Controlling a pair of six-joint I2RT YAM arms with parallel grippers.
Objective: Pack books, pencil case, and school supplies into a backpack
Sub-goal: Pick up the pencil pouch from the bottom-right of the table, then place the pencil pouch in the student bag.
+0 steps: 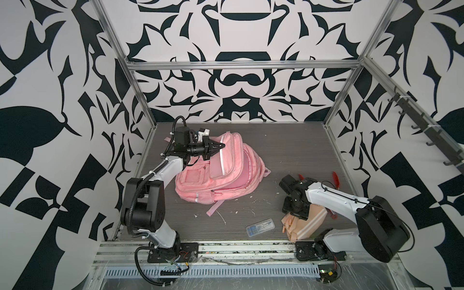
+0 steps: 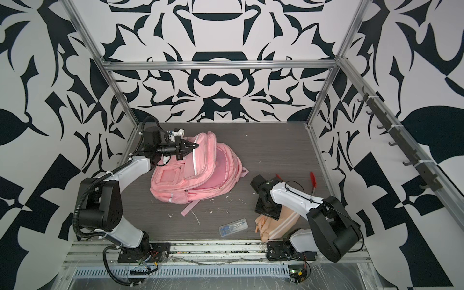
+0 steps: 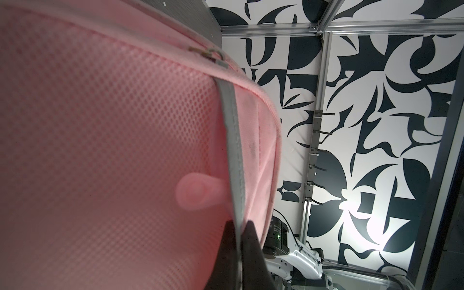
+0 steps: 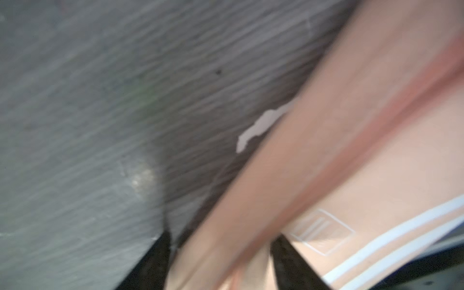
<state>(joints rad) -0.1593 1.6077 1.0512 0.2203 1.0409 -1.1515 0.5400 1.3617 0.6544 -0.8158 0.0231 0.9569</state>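
Note:
The pink backpack (image 1: 226,175) (image 2: 200,175) lies left of centre on the grey table, its front flap raised. My left gripper (image 1: 222,145) (image 3: 239,222) is shut on the grey reflective strip (image 3: 232,140) at the edge of that flap, beside the pink mesh (image 3: 100,125). The peach pencil case (image 1: 308,226) (image 2: 281,223) lies at the front right. My right gripper (image 4: 223,241) points down over it, its jaws closing on either side of a raised fold of the pencil case (image 4: 351,150). The school supplies box (image 1: 259,227) (image 2: 233,227) lies flat to its left. The books are out of view.
A red-handled item (image 1: 335,179) lies behind the right arm near the right frame post. A loose pink strap (image 1: 216,208) trails from the backpack toward the front. White scraps (image 1: 222,218) dot the table. A rail of hooks (image 1: 426,130) lines the right wall.

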